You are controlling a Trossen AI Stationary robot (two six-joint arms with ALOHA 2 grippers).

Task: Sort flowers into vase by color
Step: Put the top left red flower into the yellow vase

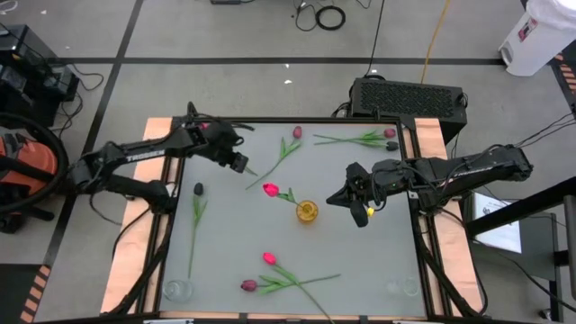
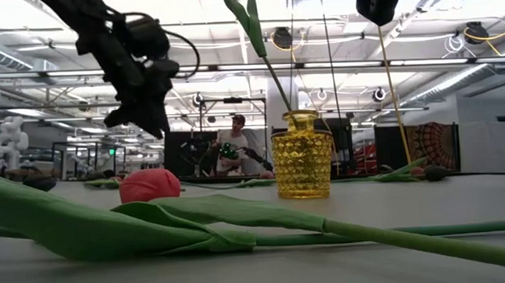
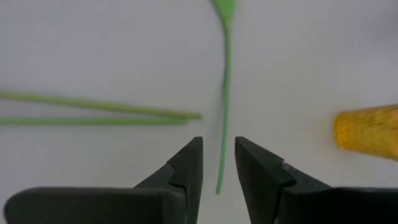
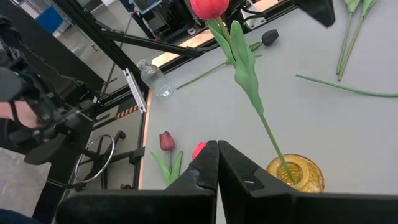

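Flowers are lying all over the grey table (image 1: 360, 243), and one pink flower (image 1: 270, 189) is standing with its stem in the yellow vase (image 1: 307, 212) near the middle. That flower is leaning toward the left arm's side.

Left gripper (image 1: 241, 165) is hanging over the table near the far left part. Its two dark fingers (image 3: 186, 168) are sitting a little apart, and the end of a thin green stem (image 3: 225, 124) is showing in the gap between them. I cannot tell if the fingers are touching the stem.

Right gripper (image 1: 335, 198) is waiting just beside the yellow vase, on the right arm's side. Its fingers are pressed tight together and are holding nothing.

A maroon flower (image 1: 249, 285) and a second pink one (image 1: 268, 258) are lying together near the front edge. A near-black flower (image 1: 198, 189) is lying on the left side. Two more flowers (image 1: 389, 133) are lying by the far right corner. Small clear glass vases (image 1: 175, 290) are standing at the front corners.
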